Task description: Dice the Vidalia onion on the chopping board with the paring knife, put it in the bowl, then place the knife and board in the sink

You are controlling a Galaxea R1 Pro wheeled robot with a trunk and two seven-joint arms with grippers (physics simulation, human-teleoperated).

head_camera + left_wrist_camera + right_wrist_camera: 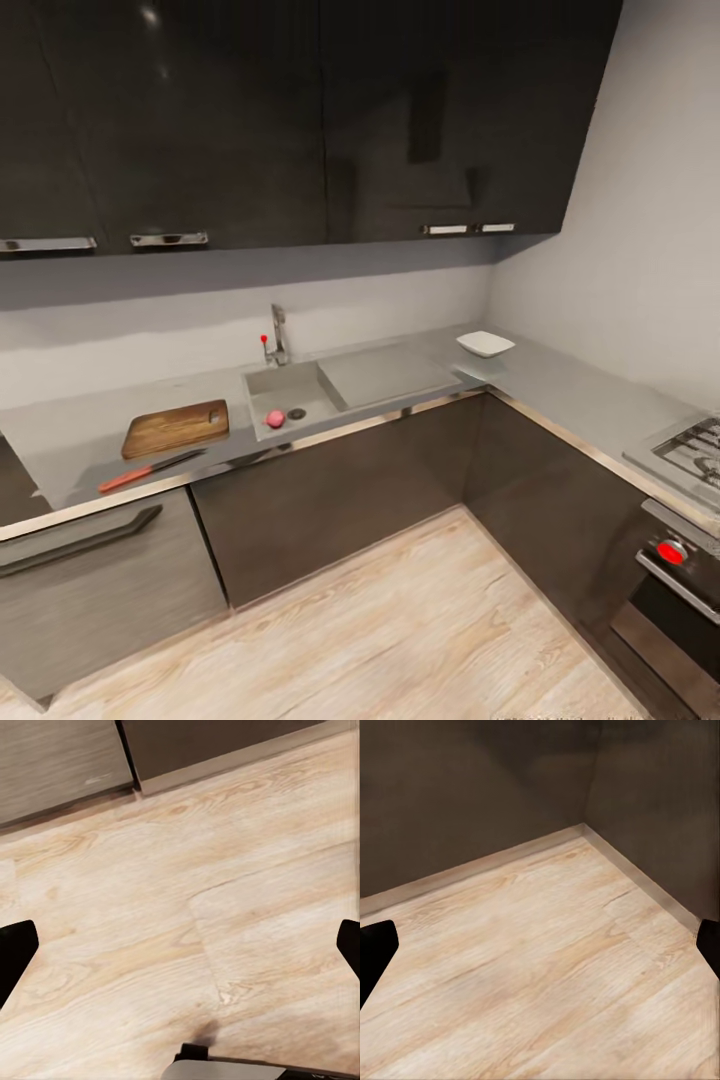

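Across pale wood-plank floor (420,620), well ahead in the steel sink (285,395), lies the small reddish round onion (275,419), out of reach of both low-hanging grippers, left (180,949) and right (540,949), fingers spread wide, empty.

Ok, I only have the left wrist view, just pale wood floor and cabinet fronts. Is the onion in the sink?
Observer: Yes. In the head view, a small pinkish-red round onion lies in the rectangular steel sink, beside the dark drain.
Operator: And the knife?
Observer: The red-handled paring knife lies on the grey countertop, in front of the brown wooden chopping board and apart from it.
Operator: The bowl?
Observer: The white squarish bowl sits at the countertop's corner, beyond the drainboard.
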